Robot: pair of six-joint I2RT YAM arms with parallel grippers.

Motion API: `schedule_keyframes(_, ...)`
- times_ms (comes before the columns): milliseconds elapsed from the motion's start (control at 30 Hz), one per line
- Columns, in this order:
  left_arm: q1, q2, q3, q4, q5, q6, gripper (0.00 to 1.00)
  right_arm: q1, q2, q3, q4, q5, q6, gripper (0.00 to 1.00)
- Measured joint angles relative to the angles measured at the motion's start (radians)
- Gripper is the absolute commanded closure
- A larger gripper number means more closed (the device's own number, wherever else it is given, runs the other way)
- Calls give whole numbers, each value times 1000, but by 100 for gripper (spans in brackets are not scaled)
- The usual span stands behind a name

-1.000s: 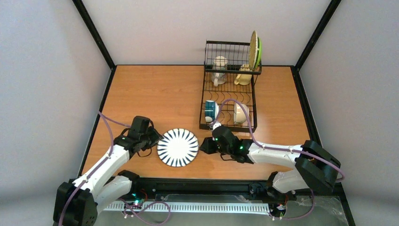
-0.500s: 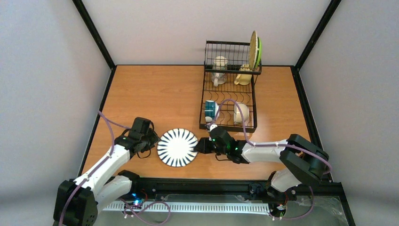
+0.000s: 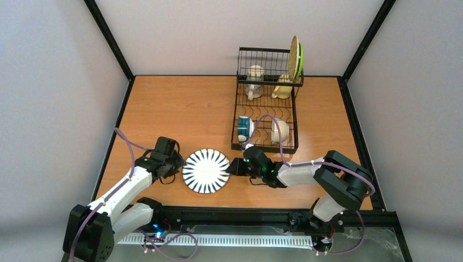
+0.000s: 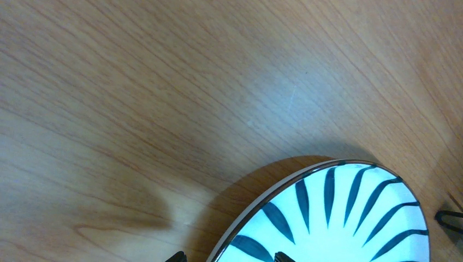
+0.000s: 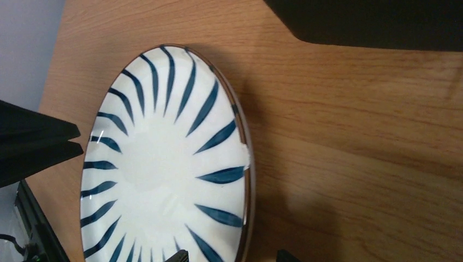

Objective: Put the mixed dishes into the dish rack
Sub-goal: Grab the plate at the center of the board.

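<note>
Fingertips point(image 4: 282, 256) are about all either wrist camera shows of its own claw: two dark nubs poking up from the bottom edge. That same edge cuts off the near part of the striped plate point(image 3: 206, 171) in both views. From above, both claws are dark lumps against the plate's rim, and I cannot tell whether any finger touches the china. A black shape along the top of the right wrist view is cropped too far to name.

A second ago the right gripper point(image 5: 231, 255) sat a little to the right of the plate with bare wood between them. The forearm has since slid left and the claw now meets the plate's right edge. The left arm and the plate have barely shifted.

The plate lies flat on the table point(image 3: 180, 109), near the front, between the two claws and well short of the dish rack point(image 3: 265, 59) at the far right. The left gripper point(image 4: 228, 256) has its fingers spread apart, with the plate's left rim running between them. The right one is spread the same way, with the right rim between its tips.
</note>
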Motion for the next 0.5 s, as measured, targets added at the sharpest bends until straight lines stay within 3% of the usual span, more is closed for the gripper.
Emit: schedule_keyframes(500, 0, 63, -14, 27, 6, -8, 9, -47, 133, 2, 193, -111, 48, 8)
